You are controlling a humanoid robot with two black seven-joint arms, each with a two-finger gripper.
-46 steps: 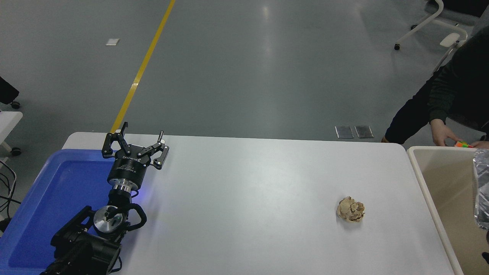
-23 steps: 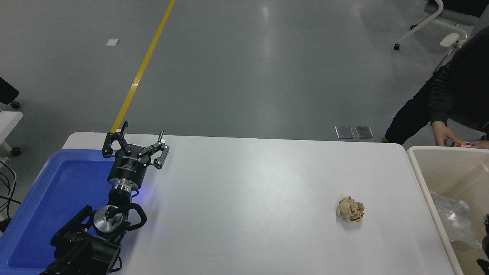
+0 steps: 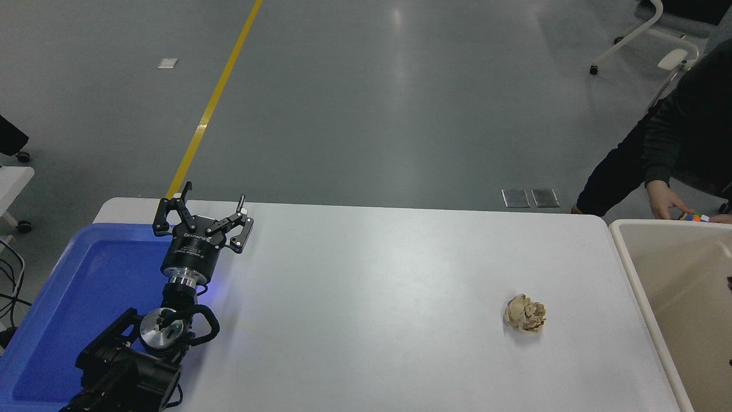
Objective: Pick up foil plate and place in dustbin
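Your left hand (image 3: 201,214) sits parked at the table's (image 3: 372,286) left over the blue tray (image 3: 86,286), fingers spread apart; your right hand is out of view; the dustbin (image 3: 640,274) stands at the right edge, and the foil plate cannot be seen; a crumpled paper ball (image 3: 525,313) lies near the dustbin.

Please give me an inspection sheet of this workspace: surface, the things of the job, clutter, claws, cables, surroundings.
Surface: white table, mostly bare.
Job's things: dustbin at the table's right end; foil plate not visible.
Clutter: crumpled paper ball on the table; blue tray at the left end.
Claws: left claw open, parked beside the tray; right claw not in view.
Cables: black cables at the left edge.
Surroundings: person's hand holding a colourful cube beyond the dustbin; yellow floor line.
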